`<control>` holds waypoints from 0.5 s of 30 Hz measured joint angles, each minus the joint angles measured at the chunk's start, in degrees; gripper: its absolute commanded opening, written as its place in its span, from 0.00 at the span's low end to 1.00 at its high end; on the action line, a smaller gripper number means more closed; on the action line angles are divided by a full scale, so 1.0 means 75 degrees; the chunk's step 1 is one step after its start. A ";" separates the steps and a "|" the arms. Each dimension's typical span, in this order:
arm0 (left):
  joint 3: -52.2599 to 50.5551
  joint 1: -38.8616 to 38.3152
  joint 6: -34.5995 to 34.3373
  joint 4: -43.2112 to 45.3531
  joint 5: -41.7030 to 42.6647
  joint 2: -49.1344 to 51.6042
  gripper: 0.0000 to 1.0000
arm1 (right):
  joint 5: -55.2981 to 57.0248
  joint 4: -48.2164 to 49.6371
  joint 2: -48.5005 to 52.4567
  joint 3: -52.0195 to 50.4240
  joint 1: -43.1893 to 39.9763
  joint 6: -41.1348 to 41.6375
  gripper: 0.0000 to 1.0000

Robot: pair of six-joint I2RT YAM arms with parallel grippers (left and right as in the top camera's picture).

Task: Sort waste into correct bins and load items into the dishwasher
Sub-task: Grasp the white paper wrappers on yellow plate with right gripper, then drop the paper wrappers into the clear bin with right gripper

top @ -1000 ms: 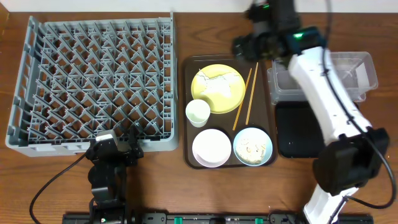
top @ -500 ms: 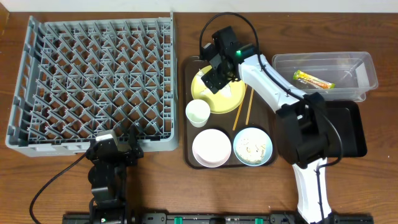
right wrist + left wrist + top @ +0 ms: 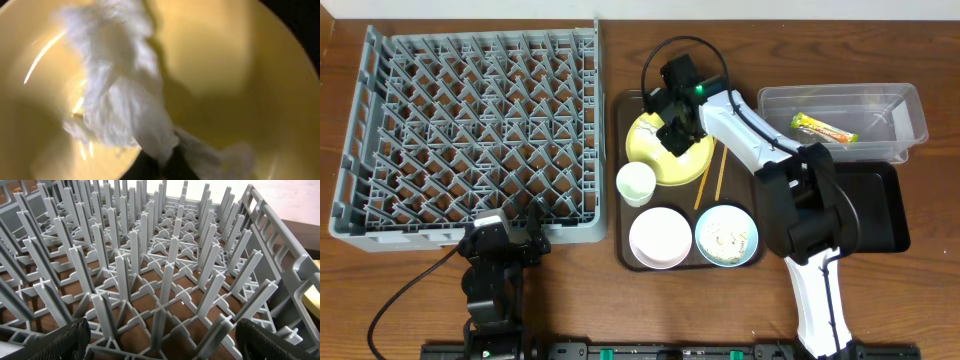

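Note:
My right gripper (image 3: 677, 135) hangs over the round yellow plate (image 3: 692, 160) on the brown tray. The right wrist view shows its dark fingers (image 3: 150, 167) shut on the crumpled white paper (image 3: 120, 100), which lies on the plate (image 3: 225, 75). The yellow-green snack wrapper (image 3: 825, 128) lies in the clear tub (image 3: 910, 110). Rice scraps sit in the light blue bowl (image 3: 727, 235). Beside it are the white bowl (image 3: 660, 238), white cup (image 3: 637, 183) and chopsticks (image 3: 710, 170). My left gripper (image 3: 505, 240) stands open at the grey dish rack's (image 3: 470, 130) front edge, pegs (image 3: 160, 280) ahead of it.
The dark brown serving tray (image 3: 623, 250) holds the dishes between rack and bins. The shallow black tray (image 3: 875, 215) lies in front of the clear tub, partly under my right arm. The rack holds nothing.
My right arm swung from the clear tub to the yellow plate, dropped lower, and its jaws shut on the white paper. The left arm has not moved.

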 measured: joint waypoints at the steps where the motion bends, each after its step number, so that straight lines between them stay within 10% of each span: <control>1: 0.0000 0.0000 0.0000 0.0000 0.0000 0.0000 0.93 | 0.0000 -0.0038 0.0000 0.0003 0.0000 0.0117 0.01; 15: 0.0000 0.0000 -0.0003 0.0000 0.0000 0.0000 0.94 | 0.1131 -0.1064 -0.3284 0.0516 -0.1915 0.3783 0.02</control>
